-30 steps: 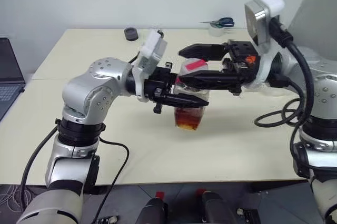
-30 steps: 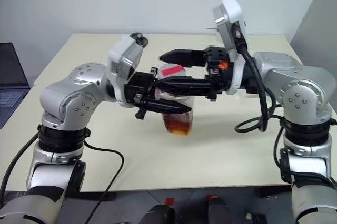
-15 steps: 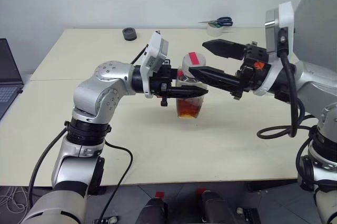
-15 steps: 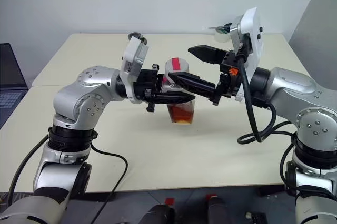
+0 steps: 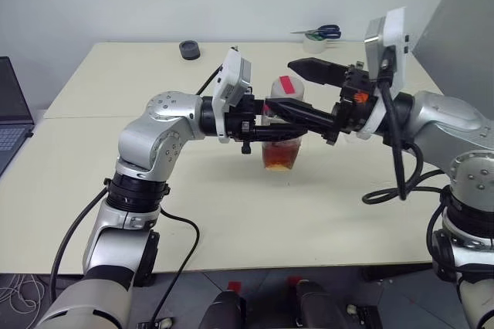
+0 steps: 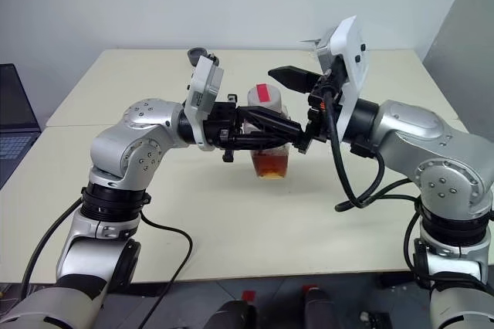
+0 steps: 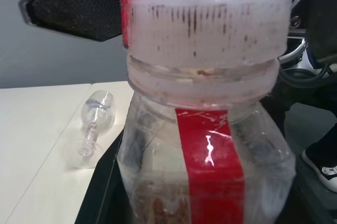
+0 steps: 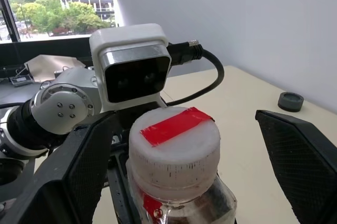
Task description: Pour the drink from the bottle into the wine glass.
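Observation:
The bottle (image 5: 282,132) is upright over the middle of the table, clear, with a red label strip (image 7: 208,155) and a white cap (image 8: 174,140) marked with red tape. The reddish-amber drink (image 5: 279,157) fills its lowest part. My left gripper (image 5: 272,133) comes in from the left and is shut on the bottle's body. My right gripper (image 5: 279,84) comes in from the right and is open, with one finger (image 8: 79,171) on each side of the cap and a gap to it on both. The wine glass (image 7: 97,116) stands on the table beyond the bottle in the left wrist view.
Blue-handled scissors (image 5: 324,32) and a white tape roll (image 5: 312,44) lie at the table's far edge. A small black round object (image 5: 189,49) sits at the far left. A laptop (image 5: 9,124) is off the table's left side. Cables hang from both arms.
The right wrist has turned, and its open fingers now straddle the cap. The left gripper carried the bottle slightly farther from me. The head view has not shifted.

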Controlling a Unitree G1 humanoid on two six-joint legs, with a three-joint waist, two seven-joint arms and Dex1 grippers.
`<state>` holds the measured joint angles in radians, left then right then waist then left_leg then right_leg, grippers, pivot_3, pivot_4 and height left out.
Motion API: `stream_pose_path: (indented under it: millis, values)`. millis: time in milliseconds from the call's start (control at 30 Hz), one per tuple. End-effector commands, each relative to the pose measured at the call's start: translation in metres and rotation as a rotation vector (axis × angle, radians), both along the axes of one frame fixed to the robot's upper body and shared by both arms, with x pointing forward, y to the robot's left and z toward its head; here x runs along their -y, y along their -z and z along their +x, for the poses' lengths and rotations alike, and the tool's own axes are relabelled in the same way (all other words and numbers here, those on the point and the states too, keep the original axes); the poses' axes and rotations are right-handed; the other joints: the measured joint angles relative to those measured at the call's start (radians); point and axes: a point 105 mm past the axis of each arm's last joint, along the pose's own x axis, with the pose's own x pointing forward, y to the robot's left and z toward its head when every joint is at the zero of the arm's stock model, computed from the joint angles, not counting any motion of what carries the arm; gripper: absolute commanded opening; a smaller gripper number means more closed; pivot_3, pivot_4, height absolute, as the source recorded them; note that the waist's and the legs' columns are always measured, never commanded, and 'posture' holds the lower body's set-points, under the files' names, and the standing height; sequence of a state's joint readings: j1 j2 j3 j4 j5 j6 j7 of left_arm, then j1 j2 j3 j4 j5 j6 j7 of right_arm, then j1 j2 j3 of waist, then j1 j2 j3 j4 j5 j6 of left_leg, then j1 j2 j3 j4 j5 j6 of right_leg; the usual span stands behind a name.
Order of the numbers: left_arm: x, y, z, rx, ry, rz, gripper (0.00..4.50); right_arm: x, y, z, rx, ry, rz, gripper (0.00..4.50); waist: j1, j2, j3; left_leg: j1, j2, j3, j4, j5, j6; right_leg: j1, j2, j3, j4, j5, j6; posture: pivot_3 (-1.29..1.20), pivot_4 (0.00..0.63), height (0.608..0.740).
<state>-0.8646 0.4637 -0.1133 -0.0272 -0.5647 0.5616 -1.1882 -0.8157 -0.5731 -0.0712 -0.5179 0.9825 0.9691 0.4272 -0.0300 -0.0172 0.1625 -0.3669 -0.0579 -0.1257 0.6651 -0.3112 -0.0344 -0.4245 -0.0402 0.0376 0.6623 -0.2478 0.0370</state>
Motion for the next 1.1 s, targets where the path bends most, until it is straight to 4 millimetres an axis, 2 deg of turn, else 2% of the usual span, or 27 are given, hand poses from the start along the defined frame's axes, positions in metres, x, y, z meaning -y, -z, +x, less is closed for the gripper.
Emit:
stream_pose_path:
  millis: [33,633,1100]
  values:
    - [0.002,-0.015,-0.005,0.066,0.012,-0.022,1.73,0.002,-0.010,-0.002,0.059,0.009,0.022,4.47,0.000,0.000,0.000,0.000,0.000,0.000,0.000,0.000,0.000,0.000,0.000,0.000,0.000,0.000,0.000,0.00,0.150,0.740]
    - [0.001,-0.012,-0.007,0.062,0.020,-0.020,1.73,0.026,-0.006,-0.007,0.039,0.065,0.021,4.47,0.000,0.000,0.000,0.000,0.000,0.000,0.000,0.000,0.000,0.000,0.000,0.000,0.000,0.000,0.000,0.00,0.150,0.740]
    - [0.002,-0.011,-0.009,0.062,0.029,-0.019,1.73,0.031,-0.006,-0.015,0.023,0.057,0.020,4.47,0.000,0.000,0.000,0.000,0.000,0.000,0.000,0.000,0.000,0.000,0.000,0.000,0.000,0.000,0.000,0.00,0.150,0.740]
